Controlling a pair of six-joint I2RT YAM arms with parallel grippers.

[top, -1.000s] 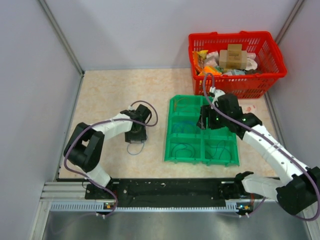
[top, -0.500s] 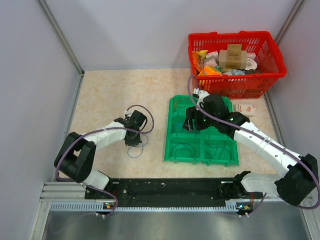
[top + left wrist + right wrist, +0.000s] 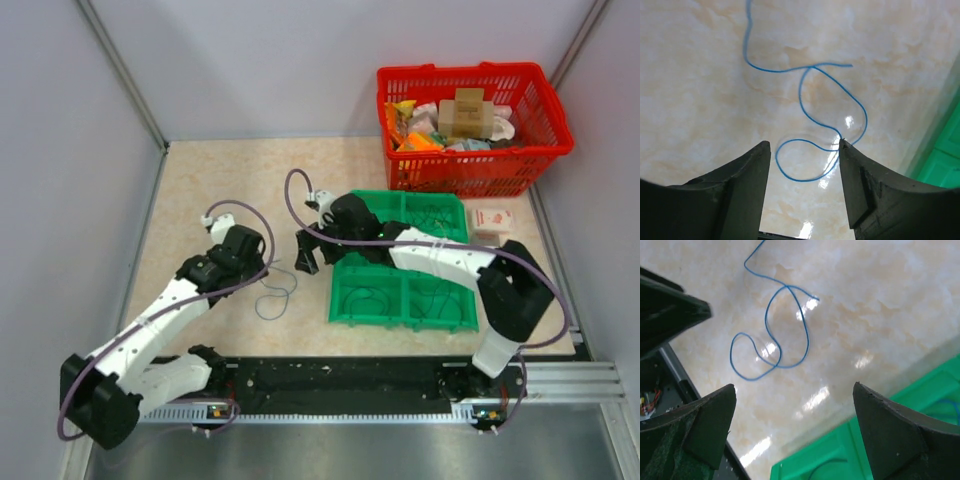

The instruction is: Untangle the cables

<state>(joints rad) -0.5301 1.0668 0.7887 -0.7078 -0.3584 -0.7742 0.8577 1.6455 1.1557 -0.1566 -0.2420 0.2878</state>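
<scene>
You're at pre-grasp: left jaws and right jaws both hang apart, empty, over the blue cable (image 3: 800, 90) looped on the bench (image 3: 220, 180) beside the green tray (image 3: 337, 290), so next move needs one lowered onto a free end, then clamped.

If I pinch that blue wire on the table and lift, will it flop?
Likely floppy: the blue wire lies in loose curls flat on the table. Probably very light, being so thin. It may drag whole when pushed.
</scene>
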